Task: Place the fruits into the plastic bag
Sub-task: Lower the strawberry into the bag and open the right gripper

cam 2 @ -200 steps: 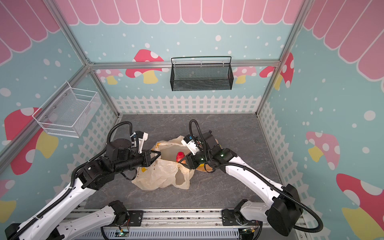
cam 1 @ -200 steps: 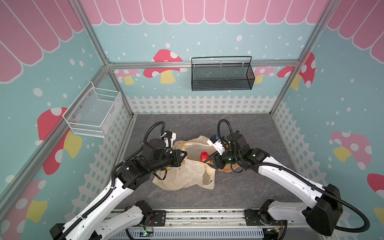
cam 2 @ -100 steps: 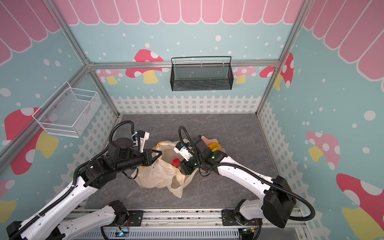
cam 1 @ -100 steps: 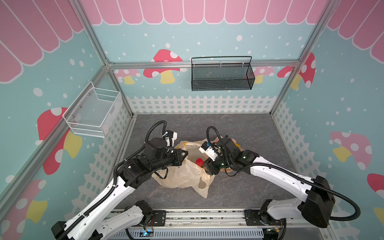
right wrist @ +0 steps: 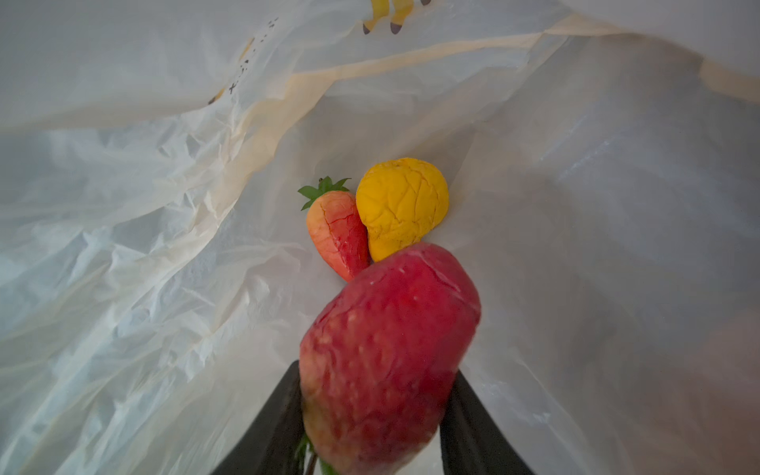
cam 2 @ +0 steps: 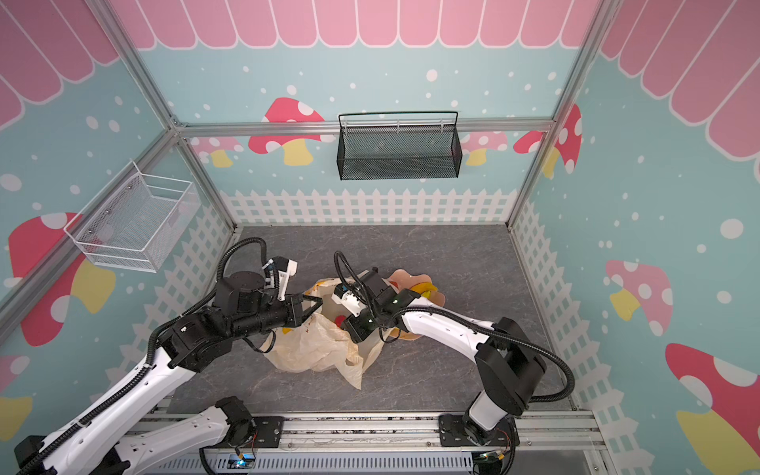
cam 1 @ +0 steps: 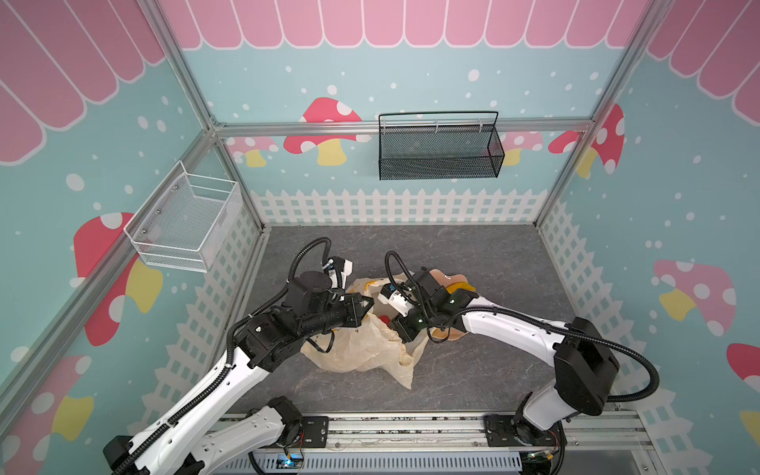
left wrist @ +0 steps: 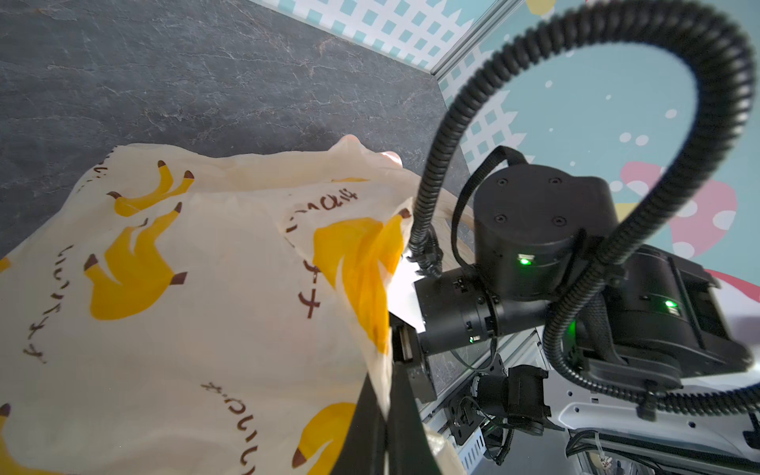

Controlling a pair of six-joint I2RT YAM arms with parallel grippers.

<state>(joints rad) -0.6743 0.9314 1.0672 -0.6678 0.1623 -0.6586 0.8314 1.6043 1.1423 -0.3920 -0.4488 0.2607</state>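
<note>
Lying crumpled on the grey tabletop (cam 1: 473, 255), the thin cream-yellow plastic bag (cam 1: 362, 349) printed with bananas holds a small red strawberry (right wrist: 339, 234) touching a wrinkled yellow-orange round fruit (right wrist: 401, 205). The right gripper (right wrist: 376, 395), inside the bag's mouth, is clamped partway closed on a large red strawberry (right wrist: 386, 337), whose long axis points tip-first toward those two, leaves at the jaws. The left gripper (cam 1: 369, 306) is pinched fully closed on the bag's rim. A pink wavy-edged plate (cam 2: 405, 279) beside it carries yellow bananas (cam 2: 427, 288).

Both top views reach me bright, even and softly shadowed. Inside the thin translucent cream plastic bag (right wrist: 144, 246) my right wrist view is dim. The big red strawberry (right wrist: 386, 362) between the black fingers (right wrist: 267, 427) blurs, and focus is sharper beyond the fingertips.
</note>
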